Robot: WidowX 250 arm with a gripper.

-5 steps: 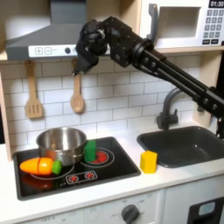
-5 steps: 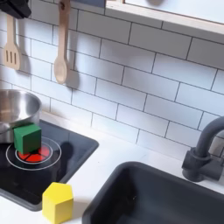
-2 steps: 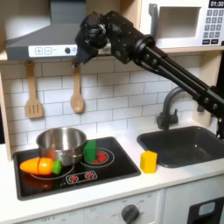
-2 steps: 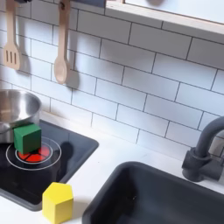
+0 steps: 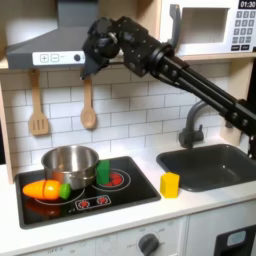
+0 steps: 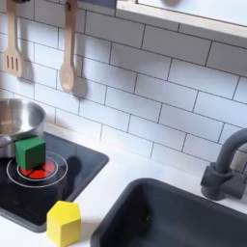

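**Black Arm Up High, Toys Waiting Below**

Black and shiny, the robot arm stretches across the top of the first exterior view. Its gripper hangs in the upper left of the frame, in front of the grey hood and well above the stove. It holds nothing. I cannot tell if the fingers are wide or narrow, because they look dark and blurry against the hood.

The thing nearest to the gripper is the wooden spoon, which hangs on the white tile wall just under it. They are apart, not touching. A wooden spatula hangs further to the left. In the second exterior view, the spoon and spatula hang in the upper left.

Down on the black stove sits a silver pot. A green block stands on the red burner just beside the pot, and a toy carrot lies in front of the pot in the lower left. A yellow block stands on the white counter, between the stove and the dark sink. In the second exterior view the green block is at the left and the yellow block is at the bottom.

I would say nothing has been picked up yet. Every toy rests in its own spot, and all the grabbing and moving is left to do.
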